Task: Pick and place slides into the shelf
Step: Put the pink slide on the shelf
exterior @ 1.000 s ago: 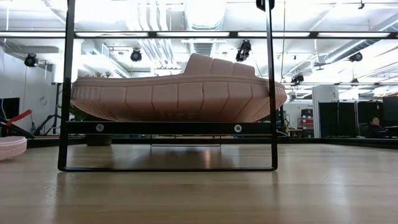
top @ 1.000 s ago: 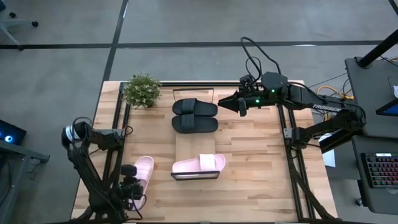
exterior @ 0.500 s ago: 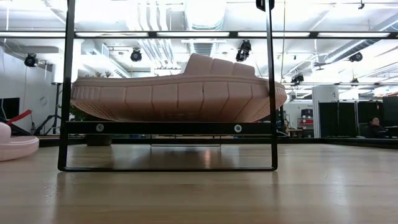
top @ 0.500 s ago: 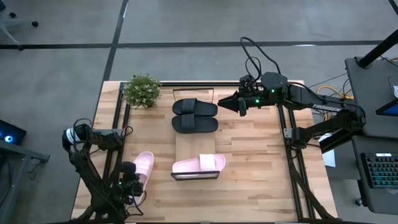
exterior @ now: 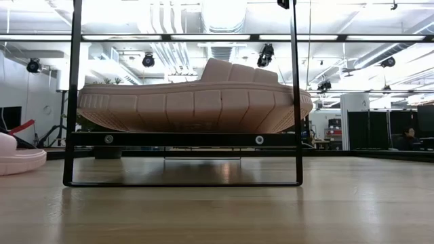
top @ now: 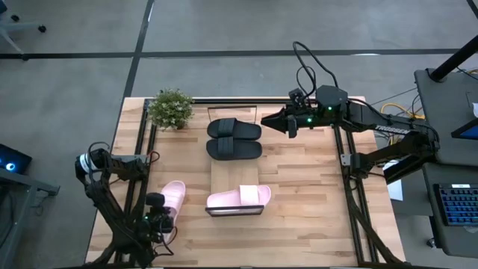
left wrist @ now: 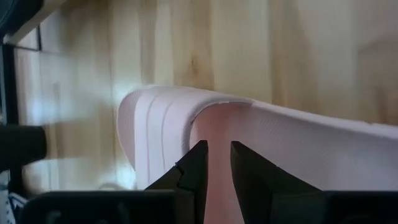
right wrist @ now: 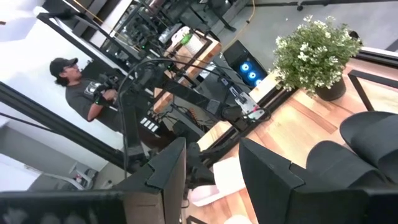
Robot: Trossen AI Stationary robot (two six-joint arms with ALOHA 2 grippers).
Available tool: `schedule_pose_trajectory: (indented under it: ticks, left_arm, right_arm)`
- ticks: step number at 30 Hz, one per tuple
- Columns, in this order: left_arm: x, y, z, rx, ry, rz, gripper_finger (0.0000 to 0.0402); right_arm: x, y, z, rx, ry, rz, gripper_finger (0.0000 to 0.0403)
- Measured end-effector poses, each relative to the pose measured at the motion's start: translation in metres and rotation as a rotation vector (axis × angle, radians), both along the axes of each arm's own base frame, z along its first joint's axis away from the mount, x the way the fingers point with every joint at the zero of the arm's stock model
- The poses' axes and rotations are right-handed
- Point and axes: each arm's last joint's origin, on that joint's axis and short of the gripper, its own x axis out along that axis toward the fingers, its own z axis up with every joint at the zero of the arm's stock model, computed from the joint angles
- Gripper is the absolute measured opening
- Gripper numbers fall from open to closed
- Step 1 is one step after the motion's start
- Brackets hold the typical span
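A pale pink slide lies on the tabletop at the near left, strap end toward the far edge. My left gripper is nearly shut on its heel half. It also shows in the left wrist view and at the low view's left edge. The shelf runs from near to far along the table's middle. It carries two black slides at its far end and the other pink slide at its near end. My right gripper hangs open, high beside the black slides. My left gripper has the pink slide between its two fingers just behind the strap, over the footbed. The fingers slant down from the table's near-left side, along the slide. The fingers themselves hide which edge they pinch. Its sole lies low at the tabletop, level.
A potted plant stands at the table's far left corner. Dark frame rails run along the left and right sides. Bare wood lies between the shelf and both rails. A person is in the room beyond the table.
My left gripper has tipped down a little. The pink slide it holds has shifted toward the far edge and toward the shelf. It has come farther into the low view, where its strap now shows.
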Motion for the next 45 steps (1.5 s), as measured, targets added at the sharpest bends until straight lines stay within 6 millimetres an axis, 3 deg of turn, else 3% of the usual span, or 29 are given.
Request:
schedule_pose_trajectory:
  ticks: [4,8,16,33,45]
  left_arm:
    - [0.001,0.005,-0.003,0.024,0.003,0.031,0.0047]
    - [0.001,0.006,-0.003,0.025,0.003,0.033,0.0008]
    - [0.003,0.005,-0.002,0.041,0.009,-0.013,0.0]
    - [-0.001,0.028,0.045,0.109,-0.093,-0.067,0.0]
    - [0.001,0.022,0.052,0.006,-0.127,-0.097,0.0]
  right_arm:
    - [0.0,0.0,0.001,0.0,-0.006,0.0,0.0141]
    - [0.0,0.0,0.001,0.006,-0.008,-0.001,0.0141]
    - [0.0,0.0,0.001,0.01,-0.008,-0.002,0.0141]
    - [0.012,-0.002,-0.009,0.017,0.035,-0.002,0.0141]
    - [0.019,-0.003,-0.015,0.025,0.057,0.005,0.0141]
